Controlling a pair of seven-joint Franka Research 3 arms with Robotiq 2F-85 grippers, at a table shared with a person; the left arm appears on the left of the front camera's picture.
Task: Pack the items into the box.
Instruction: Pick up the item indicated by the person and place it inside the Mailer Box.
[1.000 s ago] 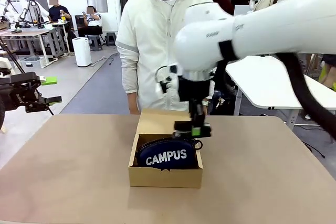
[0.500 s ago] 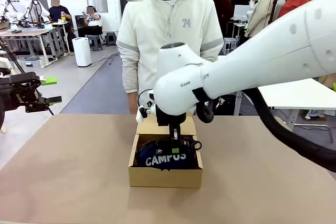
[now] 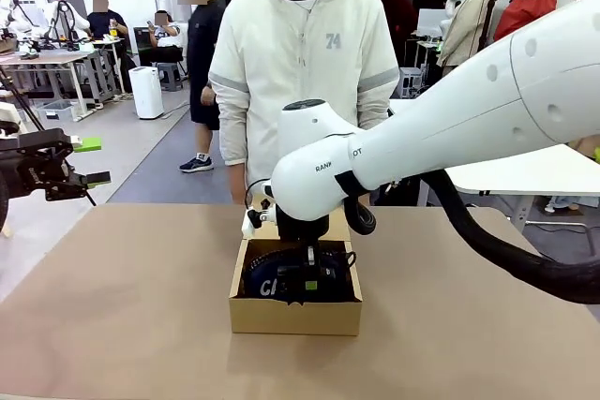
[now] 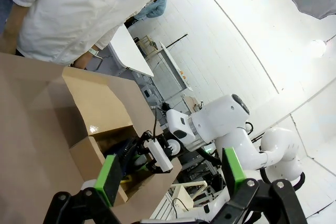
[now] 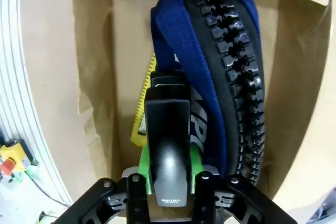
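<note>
Closest to us, in the lower middle of the front view, the box [image 3: 295, 314] sits on the brown table [image 3: 122, 306] with its plain front wall facing the camera. Inside it the pouch [image 3: 258, 269] stretches across nearly the whole width, and only a bit of its white lettering shows past the black hardware. The right gripper [image 3: 310, 280] is down inside the box, at the end of the big white arm sweeping in from the right of the frame. In the right wrist view its green pads [image 5: 195, 162] are clamped against both sides of the stapler [image 5: 167, 129]. The stapler points up the frame, its nose over the pouch's navy edge beside the wide black zip. A yellow strip [image 5: 140, 113] peeks out on its left, and I cannot tell what it is. Behind that, the flap [image 4: 100, 103] stands up at the back of the box. At the left edge of the front view, well apart from the box, the left gripper [image 3: 94, 162] hangs with its fingers spread wide and nothing between them. Beyond the table's far edge a person [image 3: 300, 72] in a white jacket stands facing it.
</note>
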